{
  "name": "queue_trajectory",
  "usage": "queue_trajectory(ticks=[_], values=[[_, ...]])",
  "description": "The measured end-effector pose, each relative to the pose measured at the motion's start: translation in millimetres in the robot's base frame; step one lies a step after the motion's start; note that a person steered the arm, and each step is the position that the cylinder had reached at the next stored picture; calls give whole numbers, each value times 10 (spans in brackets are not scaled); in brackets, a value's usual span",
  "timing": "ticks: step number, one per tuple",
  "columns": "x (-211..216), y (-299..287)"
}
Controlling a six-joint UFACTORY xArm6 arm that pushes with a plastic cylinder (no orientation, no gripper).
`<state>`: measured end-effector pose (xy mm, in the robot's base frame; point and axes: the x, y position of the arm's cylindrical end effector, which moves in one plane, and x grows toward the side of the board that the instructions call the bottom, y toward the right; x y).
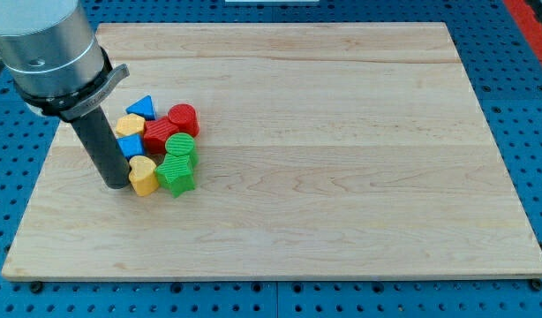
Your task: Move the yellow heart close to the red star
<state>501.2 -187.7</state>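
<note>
The yellow heart (143,176) lies at the lower left of a tight cluster of blocks on the wooden board (342,177). The red star (160,135) sits a little above it, in the middle of the cluster, with a blue block (130,147) between them on the left. My tip (116,184) rests on the board just left of the yellow heart, touching or nearly touching it. The rod rises from there to the arm's grey body at the view's top left.
The cluster also holds a blue triangle (143,108), a yellow hexagon (129,124), a red cylinder (183,117), a green cylinder (180,147) and a green star (176,173). The board's left edge is close to the rod. Blue pegboard surrounds the board.
</note>
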Motion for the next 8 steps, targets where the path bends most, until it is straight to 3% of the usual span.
queue_trajectory(ticks=[2, 4, 5, 8], values=[[-212, 0], [4, -141], [-153, -447], [-1139, -288]])
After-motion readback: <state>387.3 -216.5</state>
